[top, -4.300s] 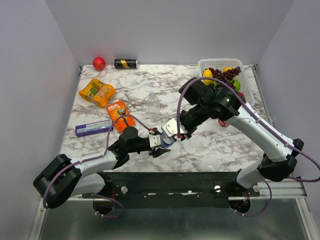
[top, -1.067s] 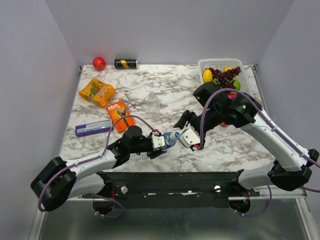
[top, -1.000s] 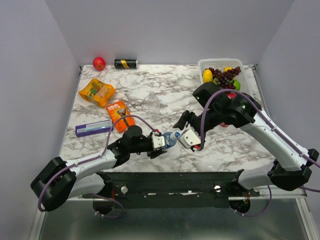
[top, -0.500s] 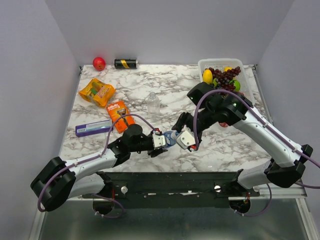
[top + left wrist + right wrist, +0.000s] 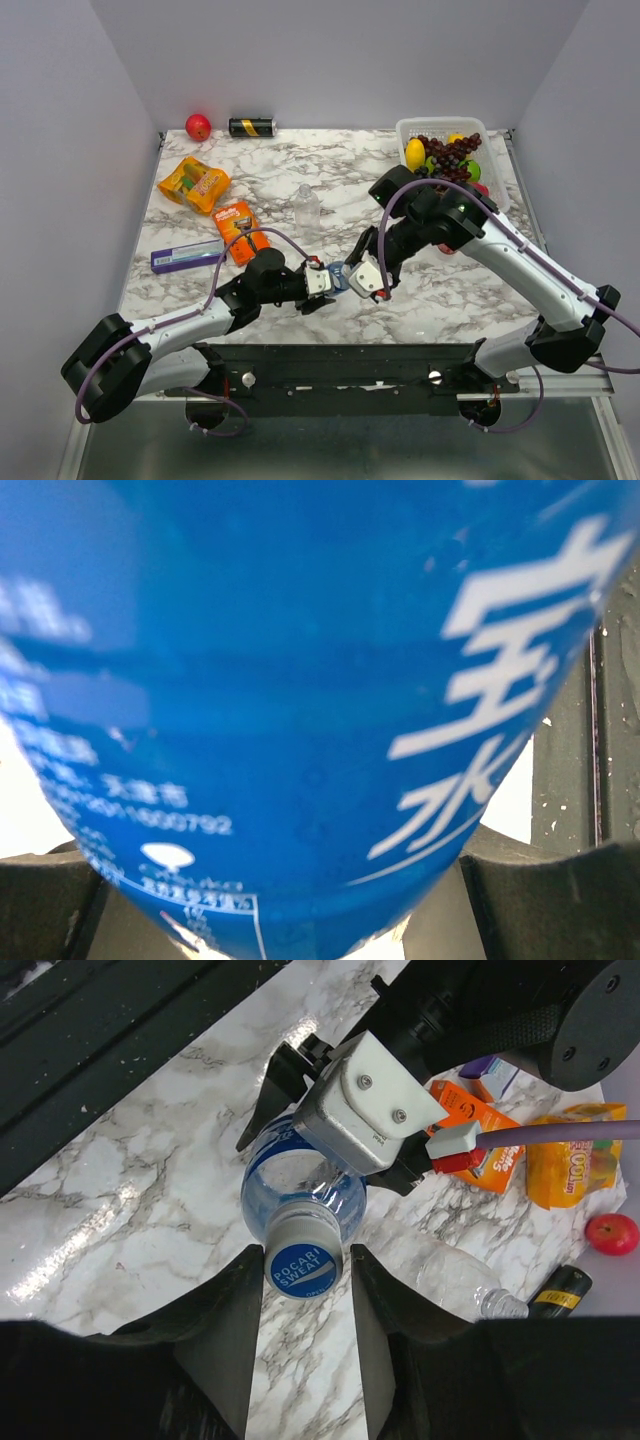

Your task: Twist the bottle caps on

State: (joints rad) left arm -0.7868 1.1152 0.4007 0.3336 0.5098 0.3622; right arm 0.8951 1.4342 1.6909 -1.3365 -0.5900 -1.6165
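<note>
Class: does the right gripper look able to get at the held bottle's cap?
Probably yes: the right gripper straddles the cap, nothing between them, while the left gripper holds the bottle.

Marble table bears plain bottle, can, red ball, orange bag, orange carton, purple box, fruit basket

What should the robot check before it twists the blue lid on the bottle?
1. Left hand clamps the blue-labelled bottle: ok.
2. Blue cap sits on the bottle's neck: ok.
3. Right hand has one finger on each side of the cap: ok.
4. Fingers really squeeze the cap: cannot tell.
5. Cap's thread has caught on the neck: cannot tell.
</note>
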